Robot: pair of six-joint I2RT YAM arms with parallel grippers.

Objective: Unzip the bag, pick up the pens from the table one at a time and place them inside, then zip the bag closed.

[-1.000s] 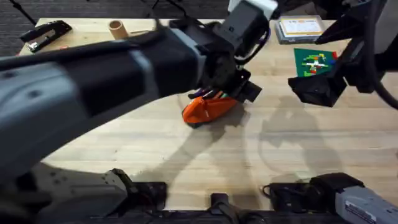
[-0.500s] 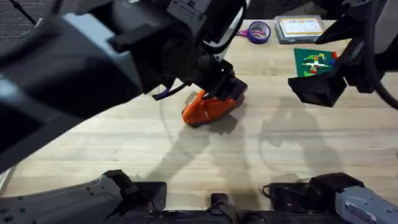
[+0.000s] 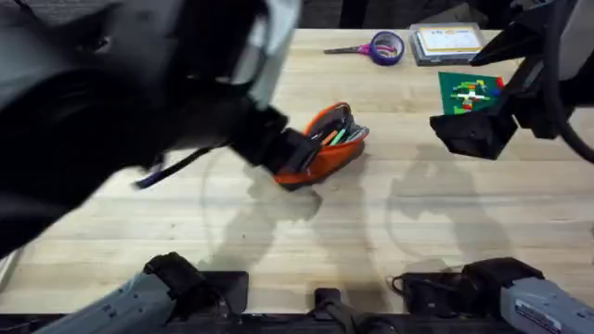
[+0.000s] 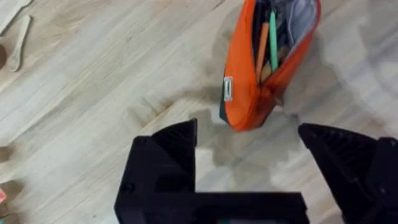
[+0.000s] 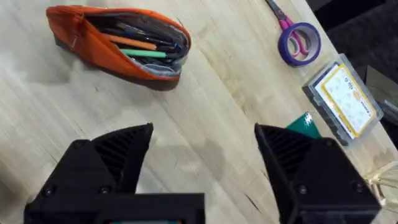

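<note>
Since the earlier frames, the left arm has lifted clear of the bag (image 3: 320, 148) and drawn back toward its own side, uncovering the mouth it had been working over. On the desk (image 3: 418, 223), ordered by size: the bag lies near the middle, unzipped and gaping; the left gripper (image 4: 249, 165) hangs just short of its closed end, fingers wide and empty; the right gripper (image 5: 202, 168) hovers well apart toward the far right, fingers likewise wide and empty. Purple scissors (image 3: 371, 46) and a clear box (image 3: 448, 42) sit at the far edge.

Contents: the pens (image 5: 140, 46), orange, green and dark, lie lengthwise inside. No loose pen is evident on the desk.

Assessment: loading appears complete; zipping is the step in hand. It calls for one gripper pinning the bag while the other takes the zip pull, which cannot be made out.
</note>
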